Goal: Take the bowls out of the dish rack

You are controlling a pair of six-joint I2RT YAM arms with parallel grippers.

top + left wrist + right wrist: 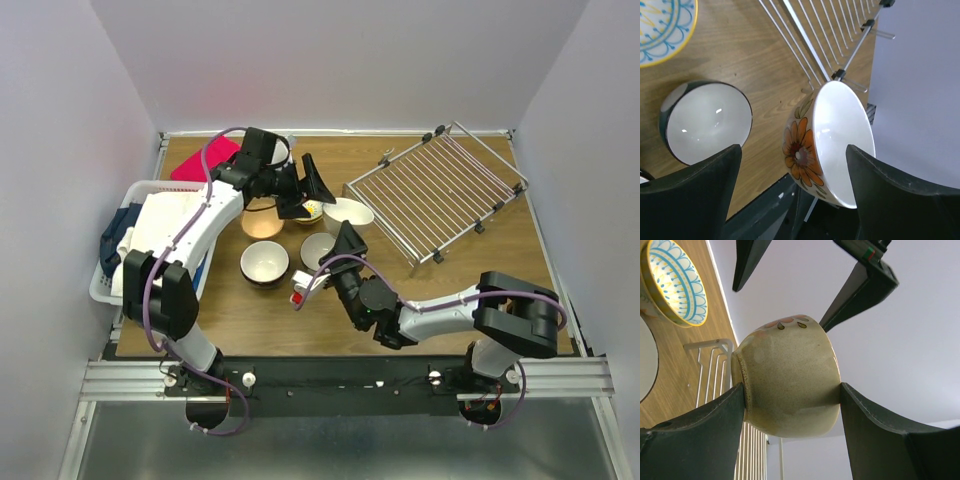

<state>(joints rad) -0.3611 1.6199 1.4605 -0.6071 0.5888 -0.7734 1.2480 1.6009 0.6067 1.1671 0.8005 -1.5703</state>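
Note:
The silver wire dish rack point(435, 195) stands at the back right with no bowls on it. My right gripper point(347, 230) is shut on a cream bowl with orange flowers point(347, 213), holding it tilted above the table; in the right wrist view both fingers press its sides point(790, 380). My left gripper point(305, 195) is open and empty just left of that bowl, which shows between its fingers point(830, 140). On the table lie a blue-and-yellow patterned bowl point(662, 25), a tan bowl point(262, 222), a dark white-lined bowl point(264, 262) and a small bowl point(318, 248).
A white plastic basket point(110, 280) with cloths fills the left edge. A red cloth point(200, 160) lies at the back left. The rack's corner point(825, 35) is close behind the held bowl.

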